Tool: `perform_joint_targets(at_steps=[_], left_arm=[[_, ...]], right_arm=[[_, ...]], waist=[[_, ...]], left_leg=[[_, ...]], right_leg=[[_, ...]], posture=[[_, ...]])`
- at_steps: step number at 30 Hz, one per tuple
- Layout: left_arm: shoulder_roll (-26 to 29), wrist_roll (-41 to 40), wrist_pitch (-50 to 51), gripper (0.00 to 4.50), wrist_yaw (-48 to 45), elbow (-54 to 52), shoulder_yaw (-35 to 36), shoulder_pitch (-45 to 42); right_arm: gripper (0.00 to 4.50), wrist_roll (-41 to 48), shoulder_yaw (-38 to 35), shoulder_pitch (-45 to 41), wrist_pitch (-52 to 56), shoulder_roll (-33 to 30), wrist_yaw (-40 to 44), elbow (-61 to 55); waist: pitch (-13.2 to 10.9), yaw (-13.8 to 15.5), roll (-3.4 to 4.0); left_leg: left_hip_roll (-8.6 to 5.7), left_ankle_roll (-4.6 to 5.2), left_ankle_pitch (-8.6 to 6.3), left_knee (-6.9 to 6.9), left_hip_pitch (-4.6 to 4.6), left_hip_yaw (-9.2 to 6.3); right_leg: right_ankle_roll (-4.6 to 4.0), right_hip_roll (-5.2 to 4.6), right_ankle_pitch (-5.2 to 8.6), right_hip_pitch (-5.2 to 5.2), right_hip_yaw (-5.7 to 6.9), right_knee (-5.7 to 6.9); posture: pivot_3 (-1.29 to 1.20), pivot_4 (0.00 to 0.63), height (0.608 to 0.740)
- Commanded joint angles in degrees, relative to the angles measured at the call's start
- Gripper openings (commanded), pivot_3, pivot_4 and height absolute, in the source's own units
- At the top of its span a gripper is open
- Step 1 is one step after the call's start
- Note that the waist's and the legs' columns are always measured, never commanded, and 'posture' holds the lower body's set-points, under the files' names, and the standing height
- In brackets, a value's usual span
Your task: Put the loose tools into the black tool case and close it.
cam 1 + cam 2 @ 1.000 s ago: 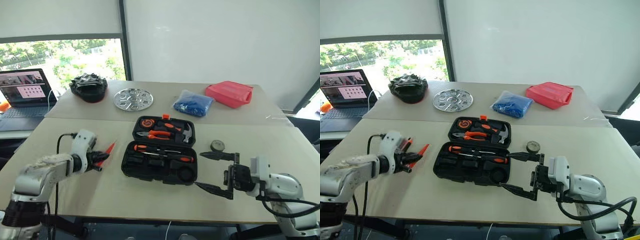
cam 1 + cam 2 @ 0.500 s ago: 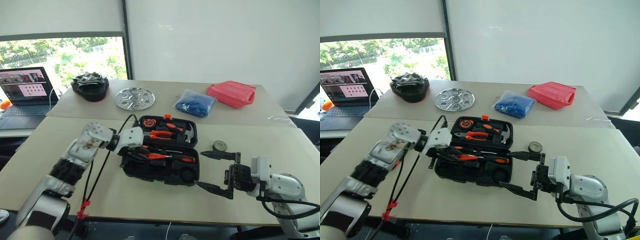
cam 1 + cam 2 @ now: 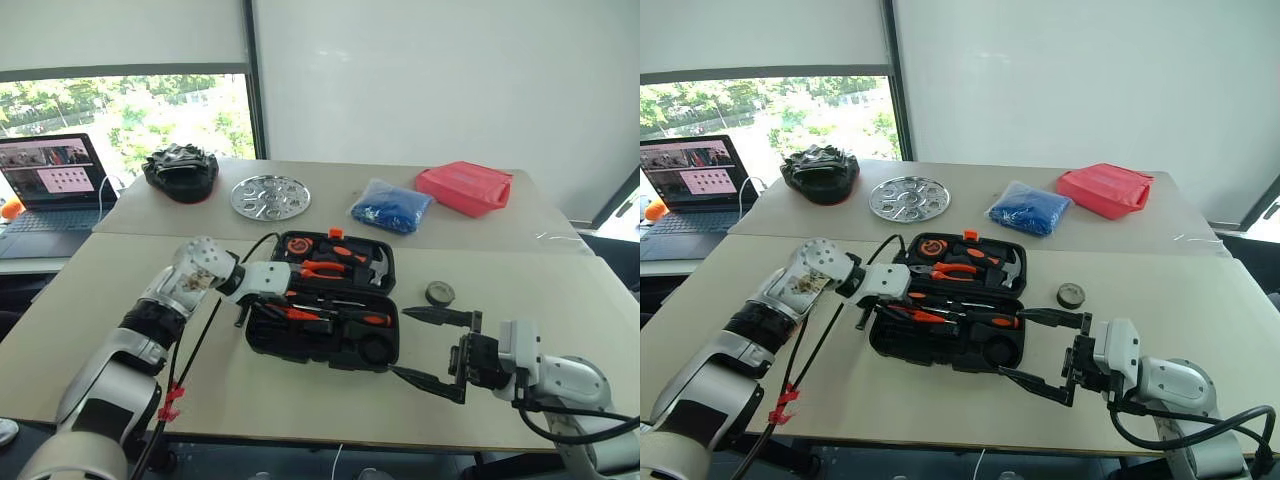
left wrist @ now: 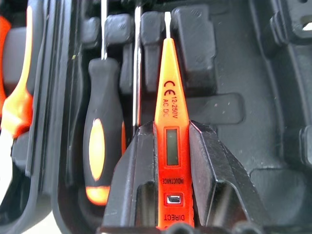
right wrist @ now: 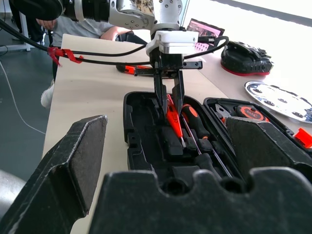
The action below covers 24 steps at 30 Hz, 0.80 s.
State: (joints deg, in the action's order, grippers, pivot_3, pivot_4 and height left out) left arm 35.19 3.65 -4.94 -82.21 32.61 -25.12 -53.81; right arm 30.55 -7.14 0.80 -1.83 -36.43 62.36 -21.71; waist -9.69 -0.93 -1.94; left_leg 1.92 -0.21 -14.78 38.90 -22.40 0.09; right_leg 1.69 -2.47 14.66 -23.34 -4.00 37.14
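the left gripper (image 4: 168, 146) clamps the slim orange tester screwdriver (image 4: 169, 112) over the open flat black moulded-plastic tool case (image 3: 322, 338); the right gripper (image 3: 432, 347) gapes empty near the table's front edge (image 3: 300, 425).

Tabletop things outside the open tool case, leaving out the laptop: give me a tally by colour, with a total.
Black or dark: 2, the bowl-like object and the tape roll
Silver: 1, the round metal tray
Blue: 1, the bag
Red: 1, the plastic box
Orange and black: 1, the utility knife
Total: 6
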Motion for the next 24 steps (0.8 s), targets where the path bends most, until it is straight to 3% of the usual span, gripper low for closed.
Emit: perform_joint_targets(at_steps=[1, 19, 24], left_arm=[[-0.7, 1.1, 1.0, 0.63, -0.3, -0.4, 0.3, -0.5], [-2.3, 4.3, 11.2, 0.63, 0.2, -5.8, 0.3, 1.3], [-3.4, 1.1, 9.2, 2.45, 1.0, -6.8, 3.3, 0.9]], right_arm=[[4.50, 0.4, -1.2, 0.2, -1.6, -0.1, -0.1, -1.6], [4.50, 0.2, -0.2, -2.0, -0.6, -0.4, -0.4, -1.5], [4.50, 0.1, -0.1, -2.2, -0.5, -0.4, -0.5, -1.4]], waist=[[0.0, 0.1, 0.00], [0.0, 0.1, 0.01], [0.0, 0.1, 0.00]], left_leg=[[0.00, 0.00, 0.00, 0.00, 0.00, 0.00], [-0.01, 0.00, 0.00, 0.05, 0.11, -0.01], [-0.01, 0.00, 0.00, 0.05, 0.08, -0.02]], right_leg=[[0.00, 0.00, 0.00, 0.00, 0.00, 0.00], [0.01, 0.00, 0.00, 0.12, 0.00, 0.06], [0.01, -0.01, 0.00, 0.11, 0.00, 0.04]], posture=[[0.00, 0.150, 0.740], [0.00, 0.150, 0.740], [0.00, 0.150, 0.740]])
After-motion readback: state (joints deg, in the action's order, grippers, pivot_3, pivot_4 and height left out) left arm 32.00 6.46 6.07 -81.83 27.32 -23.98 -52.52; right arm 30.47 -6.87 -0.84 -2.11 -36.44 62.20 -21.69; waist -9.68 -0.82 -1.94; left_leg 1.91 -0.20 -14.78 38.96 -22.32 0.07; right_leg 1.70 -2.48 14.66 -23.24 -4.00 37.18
